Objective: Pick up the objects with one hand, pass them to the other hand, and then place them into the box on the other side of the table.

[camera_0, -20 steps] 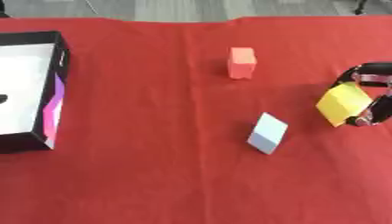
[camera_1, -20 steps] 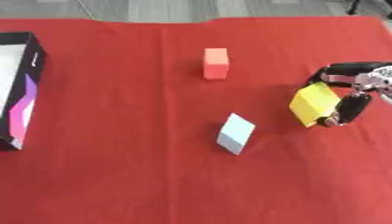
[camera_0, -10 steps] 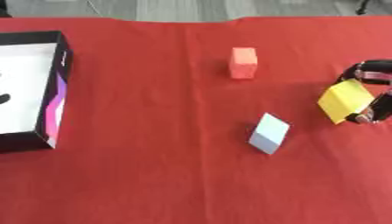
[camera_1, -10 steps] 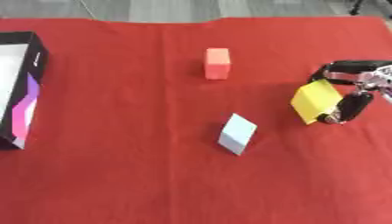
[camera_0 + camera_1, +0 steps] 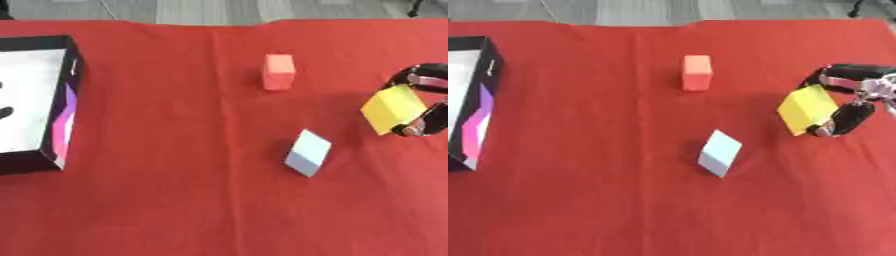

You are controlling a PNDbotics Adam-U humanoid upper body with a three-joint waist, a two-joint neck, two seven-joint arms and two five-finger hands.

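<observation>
Right hand (image 5: 852,100), at the right edge of the red-covered surface (image 5: 605,200), has its fingers and thumb curled around the yellow block (image 5: 806,108), which sits tilted in the grasp; whether the block is touching the cloth cannot be determined. A pale blue block (image 5: 719,152) lies near the centre and an orange-red block (image 5: 696,72) stands farther back, both well apart from the hand. The black-walled box (image 5: 61,115) with a white interior sits at the left edge; only the left hand's dark fingertips show, over the box in the left eye view.
</observation>
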